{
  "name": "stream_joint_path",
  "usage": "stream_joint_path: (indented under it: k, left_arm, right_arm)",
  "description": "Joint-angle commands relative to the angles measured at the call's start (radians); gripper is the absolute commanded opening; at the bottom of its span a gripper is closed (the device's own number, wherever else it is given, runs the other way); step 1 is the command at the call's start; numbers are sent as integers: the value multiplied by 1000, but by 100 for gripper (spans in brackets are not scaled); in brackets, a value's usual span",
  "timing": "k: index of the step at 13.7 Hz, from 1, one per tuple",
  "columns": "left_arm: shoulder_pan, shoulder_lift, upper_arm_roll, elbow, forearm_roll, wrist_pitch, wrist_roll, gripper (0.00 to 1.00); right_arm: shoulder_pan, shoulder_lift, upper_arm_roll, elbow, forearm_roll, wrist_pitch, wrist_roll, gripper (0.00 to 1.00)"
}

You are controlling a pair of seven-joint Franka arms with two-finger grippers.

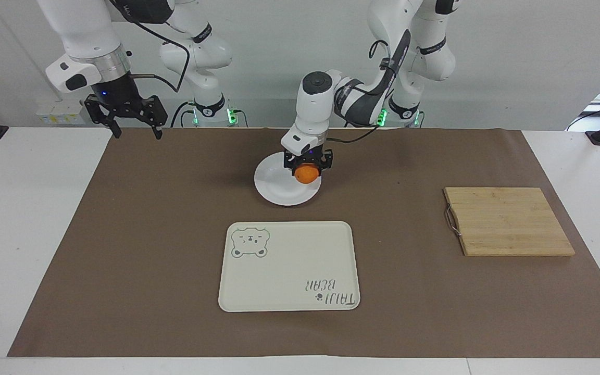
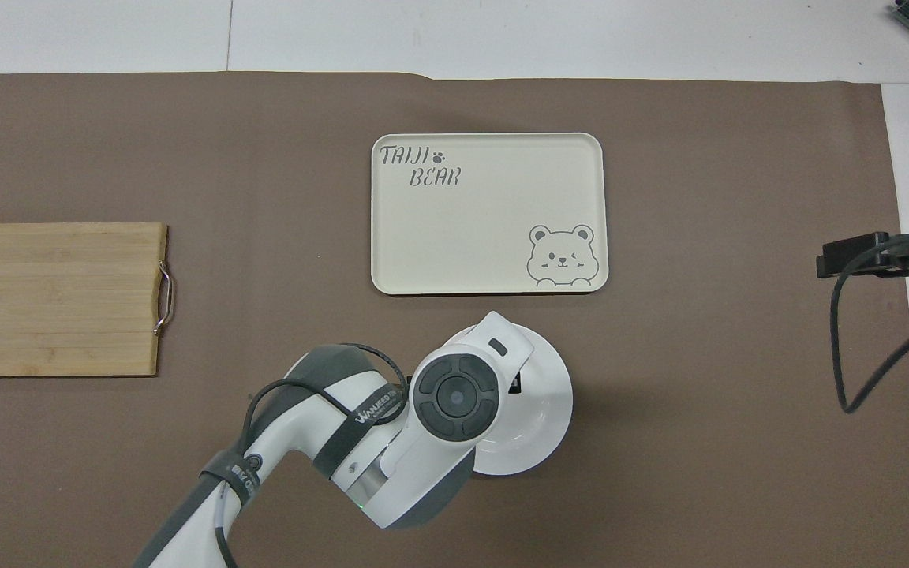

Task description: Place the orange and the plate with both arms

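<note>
The left gripper point(image 1: 307, 167) hangs over the plate point(image 1: 278, 186), its fingers clamped on the orange point(image 1: 306, 173). The facing view alone shows this grip: the fruit sits between the black fingers and bulges out below them, above the side of the plate toward the left arm's end of the table. Whether the orange touches the plate cannot be told.

In the overhead view the left arm's white wrist covers the fruit and most of the gripper, along with much of the plate point(image 2: 549, 402); only a crescent of the white dish shows past the arm.

The cream tray point(image 2: 486, 213) with the bear drawing lies on the brown mat, farther from the robots than the gripper and plate. The wooden cutting board point(image 2: 56, 298) lies well apart from the gripper, toward the left arm's end.

The right gripper point(image 1: 134, 133) waits with its fingers spread wide and empty, over the mat's edge at the right arm's end, seen whole only in the facing view.
</note>
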Motion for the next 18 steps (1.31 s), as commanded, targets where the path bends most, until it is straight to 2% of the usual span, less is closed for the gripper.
stream_joint_path:
  k: [1, 2, 6, 11, 18]
  left_arm:
    - [-61, 28, 20, -29, 5, 70, -56, 76]
    - [-62, 29, 20, -29, 8, 67, -59, 100]
    - [-44, -6, 29, -15, 25, 6, -56, 100]
    - [72, -60, 33, 74, 25, -122, 11, 100]
    - [347, -175, 33, 143, -14, -321, 329, 100]
  right_arm:
    - [-11, -10, 5, 0, -9, -20, -24, 100]
    - [-11, -10, 5, 0, -9, -20, -24, 100]
    - [-11, -10, 5, 0, -9, -20, -24, 100]
    - [-11, -10, 5, 0, -9, -20, -24, 100]
    - [-11, -10, 5, 0, -8, -20, -24, 100]
